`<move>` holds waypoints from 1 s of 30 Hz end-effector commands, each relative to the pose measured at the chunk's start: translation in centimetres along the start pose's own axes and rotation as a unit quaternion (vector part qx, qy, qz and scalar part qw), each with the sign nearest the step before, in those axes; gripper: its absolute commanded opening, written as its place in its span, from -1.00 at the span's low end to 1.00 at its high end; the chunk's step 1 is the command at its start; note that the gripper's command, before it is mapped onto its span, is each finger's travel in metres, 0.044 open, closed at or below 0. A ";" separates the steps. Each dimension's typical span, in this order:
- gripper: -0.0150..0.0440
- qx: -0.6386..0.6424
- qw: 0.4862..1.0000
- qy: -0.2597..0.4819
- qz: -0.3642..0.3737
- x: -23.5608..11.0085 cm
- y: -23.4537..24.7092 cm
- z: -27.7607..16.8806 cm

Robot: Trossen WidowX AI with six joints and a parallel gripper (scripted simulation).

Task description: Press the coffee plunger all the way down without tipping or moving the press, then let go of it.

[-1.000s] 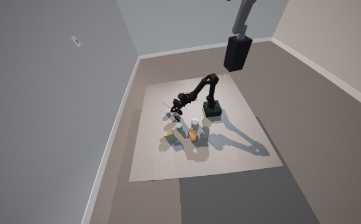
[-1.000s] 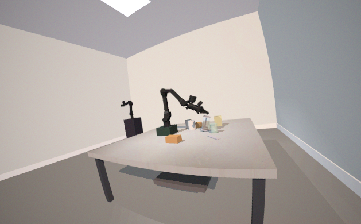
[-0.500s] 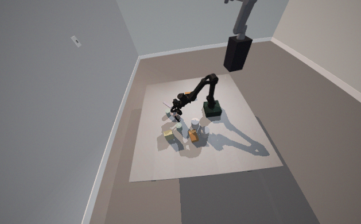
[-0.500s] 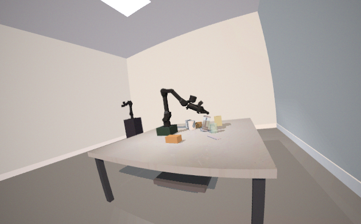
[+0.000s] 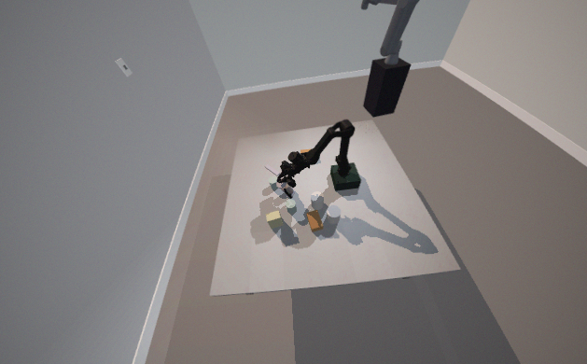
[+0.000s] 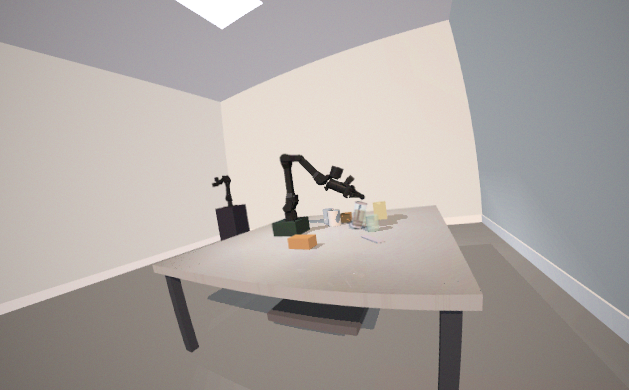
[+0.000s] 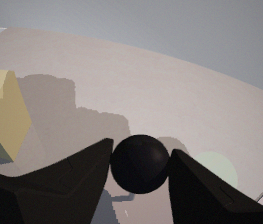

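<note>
black plunger knob (image 7: 139, 163), black hand (image 7: 139, 183), pale yellow block (image 7: 3, 115), orange box (image 6: 302, 242), dark green base (image 6: 288, 229)

On my table (image 6: 418, 280) I see an orange block (image 6: 302, 242), a pale yellow box (image 6: 379, 210), a white mug (image 6: 333, 217) and a small brown box (image 6: 346, 217) standing near one another.

A clear glass coffee press (image 6: 358, 214) stands upright on the table among other small items. Its round black plunger knob (image 7: 139, 163) sits on top, clamped from both sides by dark fingers.
</note>
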State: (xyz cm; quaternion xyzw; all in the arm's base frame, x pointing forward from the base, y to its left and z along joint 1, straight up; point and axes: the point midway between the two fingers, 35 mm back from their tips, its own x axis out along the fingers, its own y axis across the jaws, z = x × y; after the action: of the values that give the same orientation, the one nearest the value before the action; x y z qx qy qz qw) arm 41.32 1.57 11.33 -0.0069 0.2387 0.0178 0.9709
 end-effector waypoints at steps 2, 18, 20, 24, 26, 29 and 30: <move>-0.08 0.000 1.000 0.001 0.000 0.0 0.0 0.0; 1.00 0.000 1.000 0.001 0.000 0.0 0.0 0.0; 1.00 0.002 1.000 -0.001 -0.001 -0.1 -0.1 0.2; 1.00 0.003 1.000 0.005 -0.002 -1.4 -0.1 1.0; 1.00 0.003 1.000 0.006 -0.002 -2.8 -0.2 1.8; 1.00 0.004 1.000 0.008 -0.003 -5.8 -0.3 3.2; 1.00 0.004 1.000 0.009 -0.004 -6.7 -0.4 3.5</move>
State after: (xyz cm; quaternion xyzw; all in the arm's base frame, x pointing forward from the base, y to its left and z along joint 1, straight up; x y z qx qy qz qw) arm 38.77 1.25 14.35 -0.0067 0.2560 0.0148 0.9666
